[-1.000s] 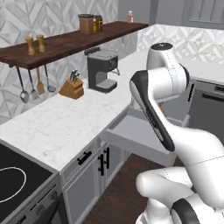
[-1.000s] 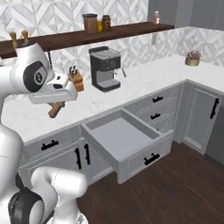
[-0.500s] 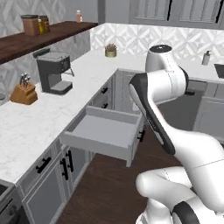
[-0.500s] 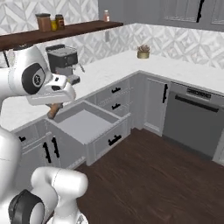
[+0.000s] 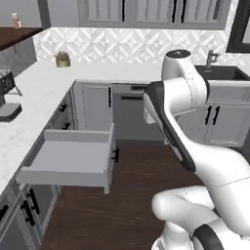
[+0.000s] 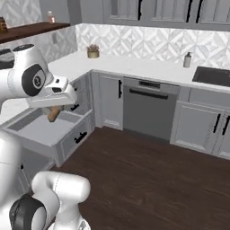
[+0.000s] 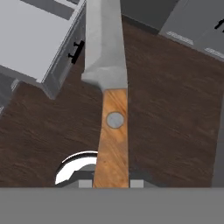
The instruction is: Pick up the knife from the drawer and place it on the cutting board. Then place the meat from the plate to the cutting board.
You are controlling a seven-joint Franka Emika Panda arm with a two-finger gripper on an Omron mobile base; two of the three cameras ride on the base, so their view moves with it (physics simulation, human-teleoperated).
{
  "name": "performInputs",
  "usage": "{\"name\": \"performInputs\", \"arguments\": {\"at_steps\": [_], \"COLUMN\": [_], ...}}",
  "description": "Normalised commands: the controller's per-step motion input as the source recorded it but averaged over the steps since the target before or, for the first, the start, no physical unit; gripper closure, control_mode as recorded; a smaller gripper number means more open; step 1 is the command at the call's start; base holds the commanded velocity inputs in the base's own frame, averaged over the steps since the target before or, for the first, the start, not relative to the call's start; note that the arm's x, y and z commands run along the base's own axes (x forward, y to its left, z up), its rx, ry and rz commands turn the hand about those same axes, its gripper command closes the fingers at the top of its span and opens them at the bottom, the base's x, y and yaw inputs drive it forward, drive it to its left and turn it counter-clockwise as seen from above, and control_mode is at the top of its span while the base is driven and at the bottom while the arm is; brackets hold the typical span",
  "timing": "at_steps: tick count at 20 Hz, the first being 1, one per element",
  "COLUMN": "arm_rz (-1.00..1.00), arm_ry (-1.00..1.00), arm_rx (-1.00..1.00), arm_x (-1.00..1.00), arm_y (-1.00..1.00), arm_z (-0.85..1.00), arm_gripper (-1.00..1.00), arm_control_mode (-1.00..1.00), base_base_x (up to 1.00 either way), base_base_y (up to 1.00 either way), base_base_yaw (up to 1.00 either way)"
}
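Base has swung right since a second ago: coffee machine and knife block gone from centre, whole scene shifted, so camera move rather than things moving. Left to right in right base view: drawer (image 6: 54, 130) open, pale inside, bar handle facing the room; above it gripper (image 6: 53, 112) clamped on the knife (image 7: 108, 87), as before, wooden handle poking out below the hand. In hand view, handle pinched between fingertips, blade pointing away over dark wood floor, drawer (image 7: 39, 39) at upper left. Dishwasher (image 6: 150, 110), then sink (image 6: 213, 76) farther right.
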Motion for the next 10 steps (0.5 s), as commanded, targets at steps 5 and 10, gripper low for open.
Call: {"name": "performInputs", "arguments": {"at_steps": [5,10], "arm_rz": [0.0,0.0], "arm_ry": [0.0,0.0], "arm_rx": [0.0,0.0], "arm_x": [0.0,0.0], "arm_y": [0.0,0.0], "arm_z": [0.0,0.0], "arm_gripper": [1.0,1.0], "arm_control_mode": [1.0,1.0], "base_base_x": [-0.26,-0.26], "base_base_y": [-0.31,-0.38], "base_base_yaw": [-0.46,-0.41]}}
